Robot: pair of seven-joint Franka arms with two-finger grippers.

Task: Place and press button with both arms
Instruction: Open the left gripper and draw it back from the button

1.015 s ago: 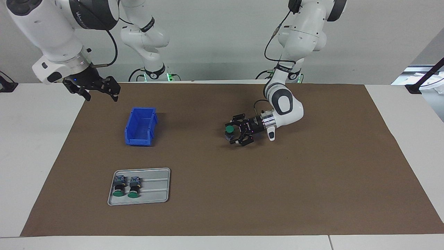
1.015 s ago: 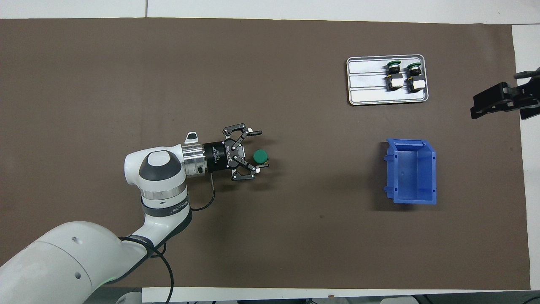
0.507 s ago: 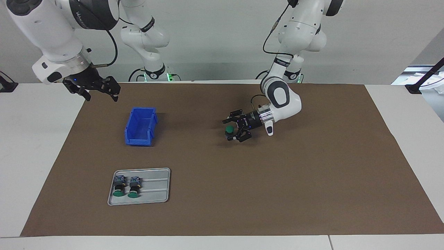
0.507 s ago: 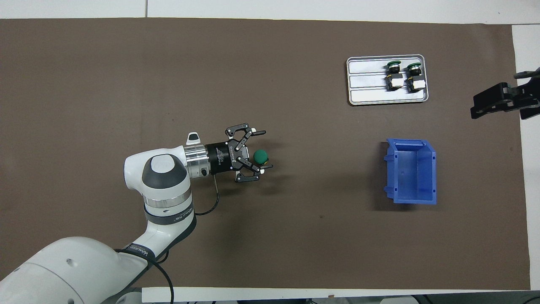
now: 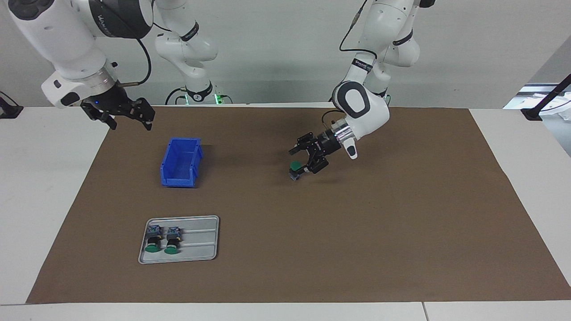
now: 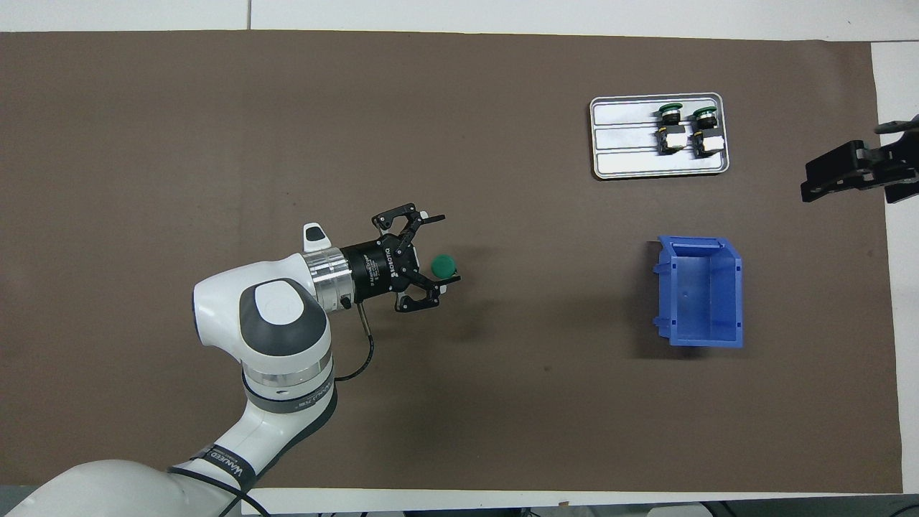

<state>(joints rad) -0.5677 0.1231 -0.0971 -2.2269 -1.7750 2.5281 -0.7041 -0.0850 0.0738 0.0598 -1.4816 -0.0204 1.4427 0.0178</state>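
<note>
A green-capped button stands upright on the brown mat near the table's middle. My left gripper hangs open over it, tilted down, with one finger on each side of the cap; whether a fingertip touches it I cannot tell. My right gripper waits open in the air over the mat's edge at the right arm's end of the table, holding nothing.
A blue bin sits toward the right arm's end. Farther from the robots lies a grey ridged tray with two more green buttons lying on their sides.
The left arm's wrist has lifted and the open gripper has tipped downward above the button. The button has stayed in place. The right arm has not moved.
</note>
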